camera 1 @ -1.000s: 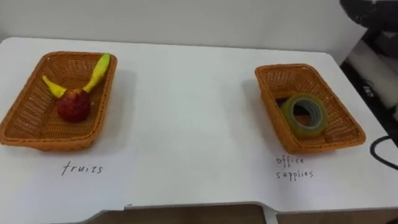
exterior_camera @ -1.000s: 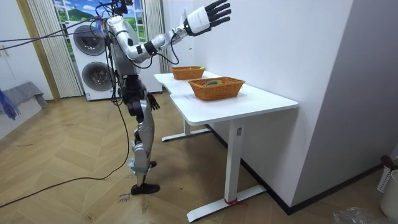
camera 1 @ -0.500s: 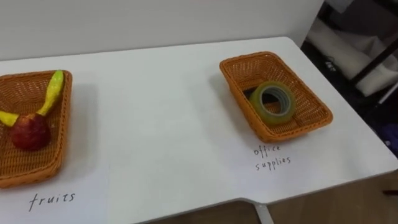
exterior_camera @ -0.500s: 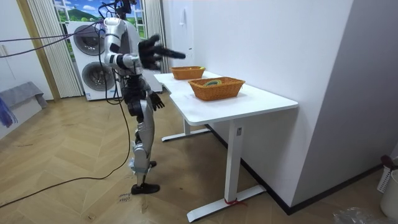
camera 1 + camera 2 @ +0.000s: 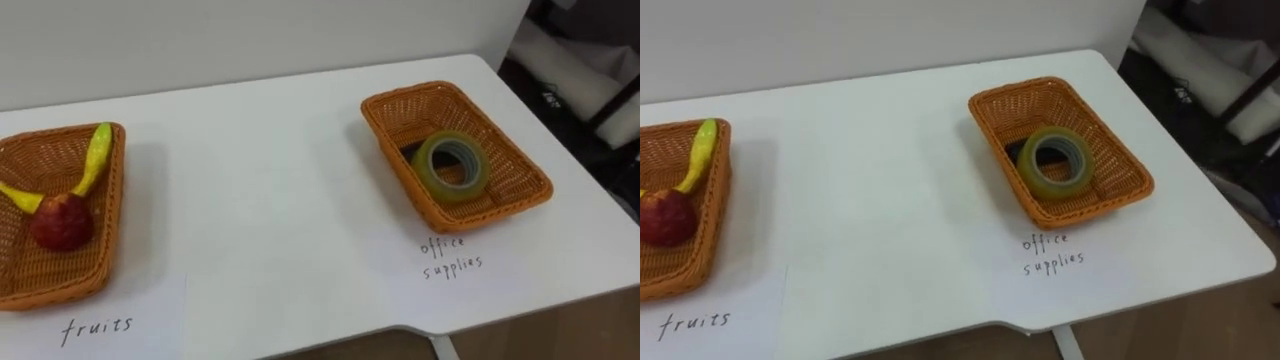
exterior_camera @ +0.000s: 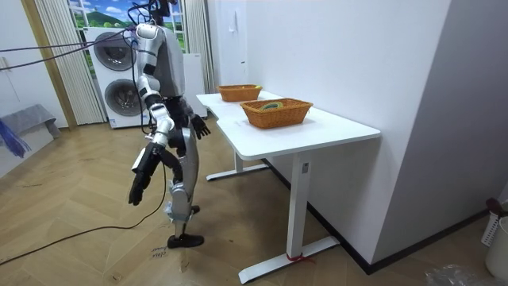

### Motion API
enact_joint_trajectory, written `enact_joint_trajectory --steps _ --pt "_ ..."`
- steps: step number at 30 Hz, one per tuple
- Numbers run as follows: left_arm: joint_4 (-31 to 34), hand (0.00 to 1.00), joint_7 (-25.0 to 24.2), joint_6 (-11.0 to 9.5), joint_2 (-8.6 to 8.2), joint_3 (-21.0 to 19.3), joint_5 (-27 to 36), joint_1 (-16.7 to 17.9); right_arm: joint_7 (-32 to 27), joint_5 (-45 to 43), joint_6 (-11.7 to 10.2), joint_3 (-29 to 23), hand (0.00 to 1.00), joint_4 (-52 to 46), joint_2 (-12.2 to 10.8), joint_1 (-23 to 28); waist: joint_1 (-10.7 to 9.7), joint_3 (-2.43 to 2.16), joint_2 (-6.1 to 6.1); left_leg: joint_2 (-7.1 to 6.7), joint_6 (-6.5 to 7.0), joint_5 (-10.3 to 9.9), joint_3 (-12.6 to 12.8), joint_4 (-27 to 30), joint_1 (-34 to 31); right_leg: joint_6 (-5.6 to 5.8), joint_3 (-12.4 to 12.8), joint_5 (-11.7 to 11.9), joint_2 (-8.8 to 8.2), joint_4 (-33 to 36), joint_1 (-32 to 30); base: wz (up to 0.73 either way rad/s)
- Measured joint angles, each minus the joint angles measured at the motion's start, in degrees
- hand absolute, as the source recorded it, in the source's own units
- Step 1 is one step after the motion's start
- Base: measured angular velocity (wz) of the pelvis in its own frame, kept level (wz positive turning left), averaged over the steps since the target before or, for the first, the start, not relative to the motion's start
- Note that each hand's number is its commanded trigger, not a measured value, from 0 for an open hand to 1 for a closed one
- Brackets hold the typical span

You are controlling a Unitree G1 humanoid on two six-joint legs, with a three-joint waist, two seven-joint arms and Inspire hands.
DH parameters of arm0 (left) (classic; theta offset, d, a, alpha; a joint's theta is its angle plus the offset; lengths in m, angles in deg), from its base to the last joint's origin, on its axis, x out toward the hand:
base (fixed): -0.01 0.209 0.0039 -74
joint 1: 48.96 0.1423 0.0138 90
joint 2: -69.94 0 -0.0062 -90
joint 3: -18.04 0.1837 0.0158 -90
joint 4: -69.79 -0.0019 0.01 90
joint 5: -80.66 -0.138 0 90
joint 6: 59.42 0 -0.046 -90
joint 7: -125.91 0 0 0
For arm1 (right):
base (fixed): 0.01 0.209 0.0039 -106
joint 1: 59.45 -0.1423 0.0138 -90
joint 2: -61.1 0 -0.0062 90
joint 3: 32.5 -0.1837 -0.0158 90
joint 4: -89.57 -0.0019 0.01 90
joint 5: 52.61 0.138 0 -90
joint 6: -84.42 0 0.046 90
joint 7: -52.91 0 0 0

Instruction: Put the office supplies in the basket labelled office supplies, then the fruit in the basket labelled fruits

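Lying in the right basket (image 5: pixel 500 150) on the table (image 5: pixel 260 200), the tape roll (image 5: pixel 452 167) is well apart from the fingers. The right hand (image 6: pixel 140 179) and left hand (image 6: pixel 198 127) are hanging loose, holding nothing.

Both eye views look down from the robot's head, close over the white table (image 5: pixel 280 200), facing the wall (image 5: pixel 250 40) behind it. They share the tabletop, the right basket (image 5: pixel 455 150) and the left basket (image 5: pixel 60 215) (cropped harder in the right eye). The room view stands well off on the floor, past the right basket's end, looking back along the table with both baskets included
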Motion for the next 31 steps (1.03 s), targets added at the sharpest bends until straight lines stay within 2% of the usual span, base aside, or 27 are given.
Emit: enact_joint_trajectory --steps 3,5,8,10,11,13,16,22,25,31 --pt "-0.3 0.0 -1.1 0.1 -0.69 -0.6 0.0 0.4 3.5 3.5 0.2 0.1 0.0 7.2 -1.1 -0.1 0.2 -0.14 0.18 -0.06 0.01 -0.1 -0.2 0.0 -0.4 0.06 -0.1 0.0 -0.04 -0.1 0.0 0.03" --pt "-0.6 0.0 -2.3 0.8 -1.25 -1.2 -0.1 0.5 7.1 3.9 1.1 0.6 0.0 11.0 -1.7 0.0 0.2 -0.2 0.26 -0.17 0.01 -0.1 -0.8 0.1 -0.4 0.07 -0.2 -0.1 -0.12 -0.1 0.2 0.04" --pt "-1.1 0.0 -5.0 1.5 -1.53 -2.0 -2.9 0.5 15.8 0.1 4.3 4.5 0.0 16.6 -2.4 -0.6 0.8 -0.15 0.14 -0.35 0.02 -0.1 -1.0 0.5 -0.2 0.16 -0.8 -0.1 -0.39 -0.1 0.4 0.03" --pt "-1.5 0.0 -5.1 1.9 -1.65 -3.1 -4.0 -0.4 23.2 -8.9 6.5 12.1 0.0 19.0 -2.3 -1.0 3.0 -0.09 0.02 -0.45 0.09 -0.1 -0.8 0.5 0.3 0.27 -0.4 -0.5 -0.53 0.0 0.1 -0.06" --pt "-1.6 0.0 -5.1 2.0 -1.64 -3.1 -4.0 -0.6 25.0 -11.3 6.8 14.2 0.0 19.4 -2.2 -1.3 3.7 -0.07 0.05 -0.46 0.13 -0.1 -0.7 0.5 0.2 0.27 -0.3 -0.5 -0.53 0.0 0.0 -0.07" --pt "-2.3 0.0 -4.7 2.2 -1.49 -3.0 -4.6 -1.4 31.0 -21.1 7.8 22.2 0.0 20.3 -2.2 -2.8 6.0 0.04 -0.02 -0.46 0.24 -0.2 -0.7 0.6 0.2 0.28 -0.2 -0.5 -0.53 0.0 -0.1 -0.02" --pt "-3.1 0.0 -3.7 2.3 -1.52 -1.9 -4.3 -1.6 36.2 -29.6 8.0 29.0 0.0 20.1 -2.3 -5.2 8.1 0.11 -0.23 -0.48 0.34 -0.4 -1.1 0.7 0.1 0.37 -0.5 -0.3 -0.52 0.0 0.1 0.05" --pt "-4.8 0.0 -3.0 2.2 -1.72 -0.8 -4.5 -1.8 38.0 -44.6 7.4 33.4 0.0 19.2 -2.4 -8.6 9.8 0.08 0.12 -0.6 0.26 -0.6 -2.3 0.6 0.1 0.4 -1.7 -0.3 -0.53 -0.3 1.0 0.11" --pt "-4.8 0.0 -2.2 2.2 -2.11 -0.2 -3.8 -2.0 37.0 -48.0 7.1 34.4 0.0 17.6 -2.7 -8.9 9.9 0.08 0.28 -0.6 0.25 -0.6 -2.5 0.6 -0.3 0.4 -1.9 -0.3 -0.52 -0.5 0.9 0.04" --pt "-4.8 0.0 -0.9 2.0 -2.06 0.2 -2.7 -2.2 35.4 -48.9 6.5 36.2 0.0 17.6 -3.2 -8.9 10.9 0.24 -0.01 -0.67 0.17 -0.7 -3.2 0.5 -0.6 0.4 -2.8 -0.3 -0.52 -0.9 1.6 0.05"
